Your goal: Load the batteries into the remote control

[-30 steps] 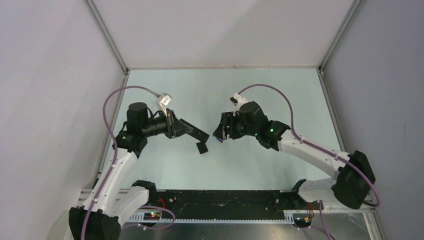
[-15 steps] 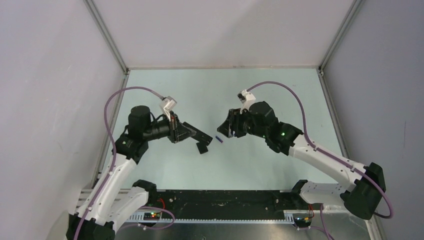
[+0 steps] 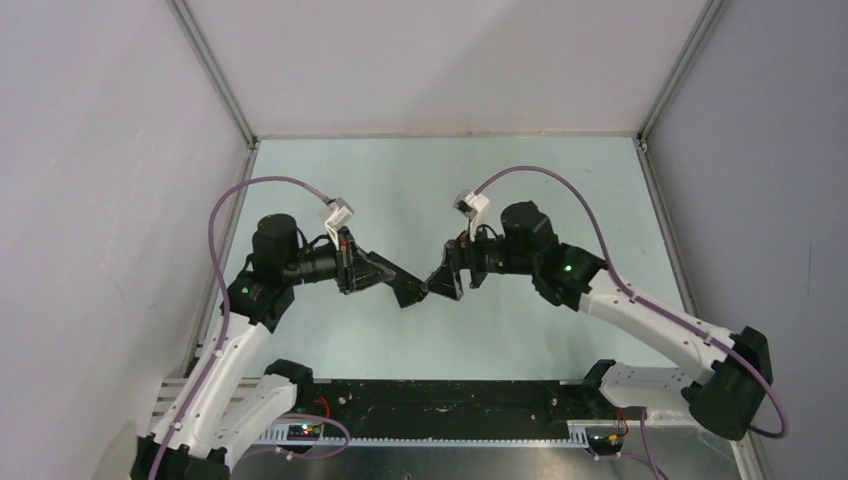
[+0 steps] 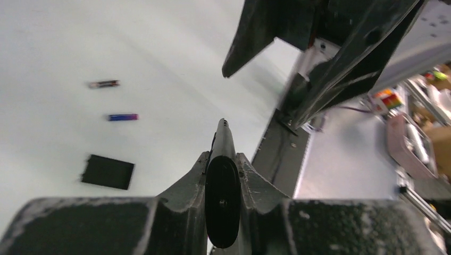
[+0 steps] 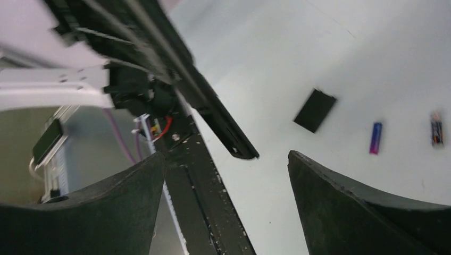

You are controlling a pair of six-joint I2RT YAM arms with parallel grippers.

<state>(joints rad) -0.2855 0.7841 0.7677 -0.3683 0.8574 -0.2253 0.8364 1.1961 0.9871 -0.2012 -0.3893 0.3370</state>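
The left pincer [image 4: 222,166] is clamped on the remote [image 4: 222,212], holding it edge-on above the desk [image 4: 53,42]. The free end points at the right pincer [image 5: 226,159], whose jaws gape wide and hold nothing. On the desk lie the cover [image 5: 315,110], blue battery [image 5: 376,137] and dark battery [image 5: 436,128], all apart.

Black remote control [image 4: 222,202], blue-purple battery [image 4: 123,117]
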